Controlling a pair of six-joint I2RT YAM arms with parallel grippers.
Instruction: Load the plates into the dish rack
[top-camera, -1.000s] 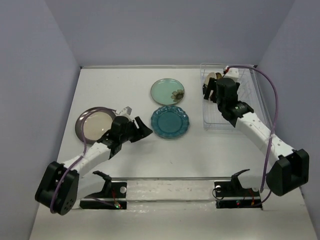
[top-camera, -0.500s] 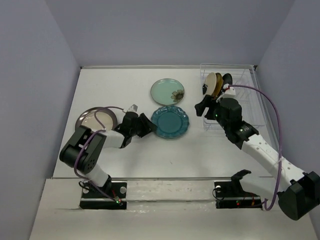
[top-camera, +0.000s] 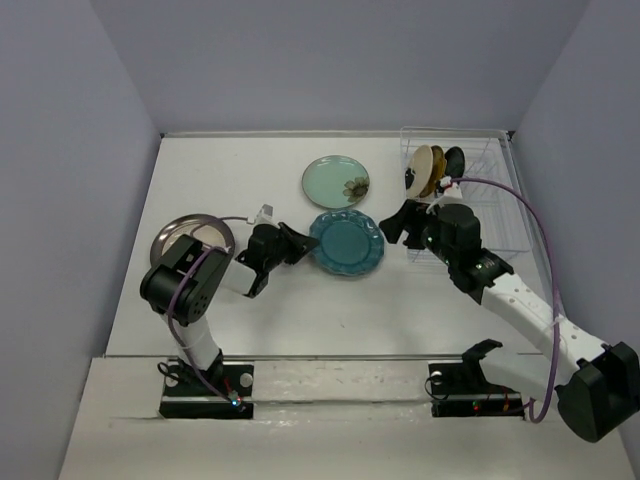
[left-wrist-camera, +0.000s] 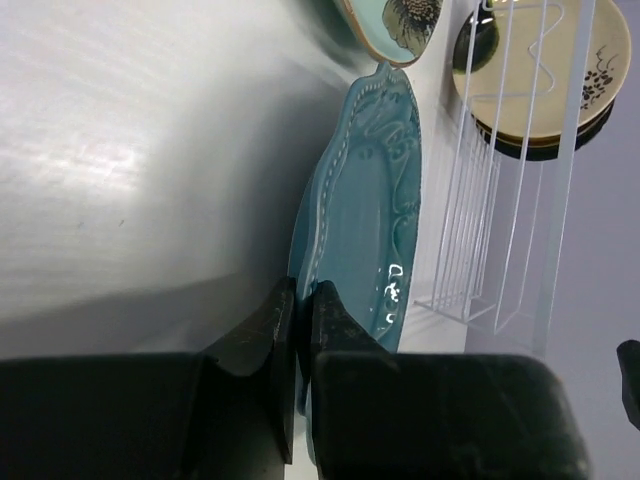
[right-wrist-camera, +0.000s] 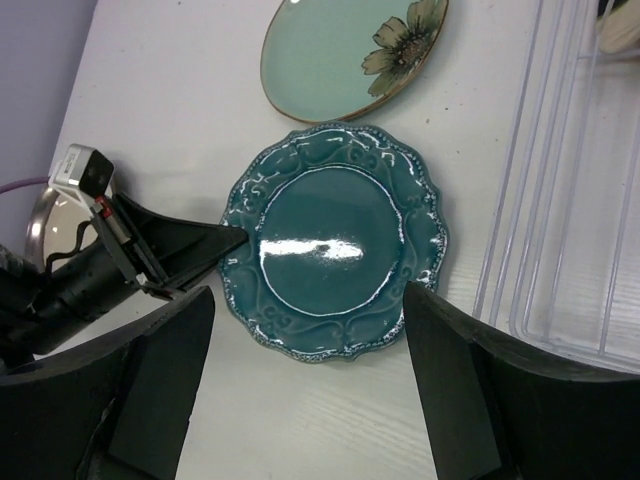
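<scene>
Pinching the left rim of the scalloped teal plate (top-camera: 347, 243) at mid-table, the left gripper (top-camera: 300, 243) is squeezing tight on that edge. The right gripper (top-camera: 400, 222) is hovering near the plate's right side with jaws standing well apart, gripping nothing. The mint flower plate (top-camera: 336, 182) is lying just beyond, on the far side, and three plates (top-camera: 430, 168) are standing upright in the dish rack (top-camera: 485, 195) at far right.

Plates (top-camera: 428, 170) upright in dish rack (top-camera: 492, 192)
</scene>
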